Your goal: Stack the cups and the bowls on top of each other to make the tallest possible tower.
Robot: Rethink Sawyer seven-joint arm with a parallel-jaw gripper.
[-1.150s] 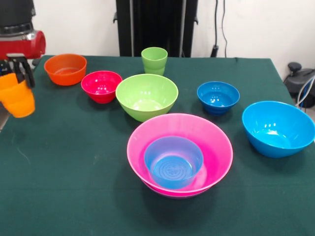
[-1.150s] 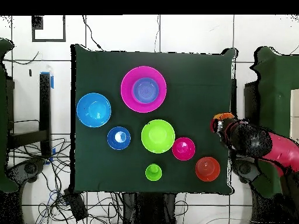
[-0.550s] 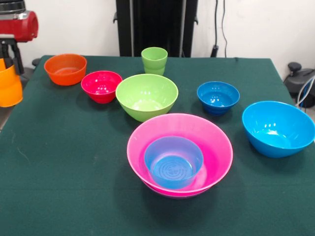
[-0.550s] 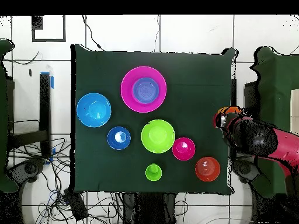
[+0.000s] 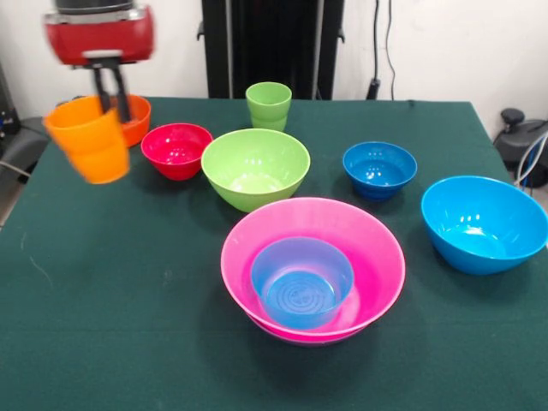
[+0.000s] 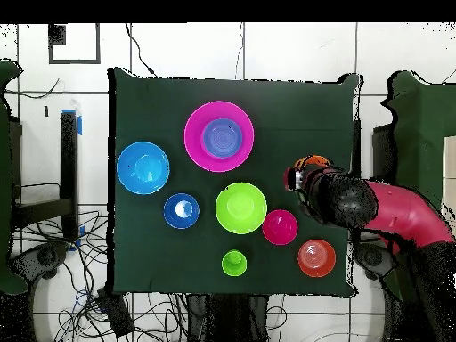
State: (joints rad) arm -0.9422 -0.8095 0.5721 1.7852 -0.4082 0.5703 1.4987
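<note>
Seven bowls beside held orange cup.

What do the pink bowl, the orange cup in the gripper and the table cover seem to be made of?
Pink bowl: probably glossy plastic, its thin wall slightly translucent, with bright highlights.
Orange cup, held by the gripper: likely the same sort of plastic, a smooth single colour with stepped ribs.
Table cover: looks like matte dark green cloth, perhaps felt, with no shine.

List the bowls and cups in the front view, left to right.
Orange ribbed plastic cup in the gripper → orange bowl → red bowl → lime green bowl → lime green cup → large pink bowl with a light-blue bowl inside → dark-blue bowl → large sky-blue bowl.
</note>
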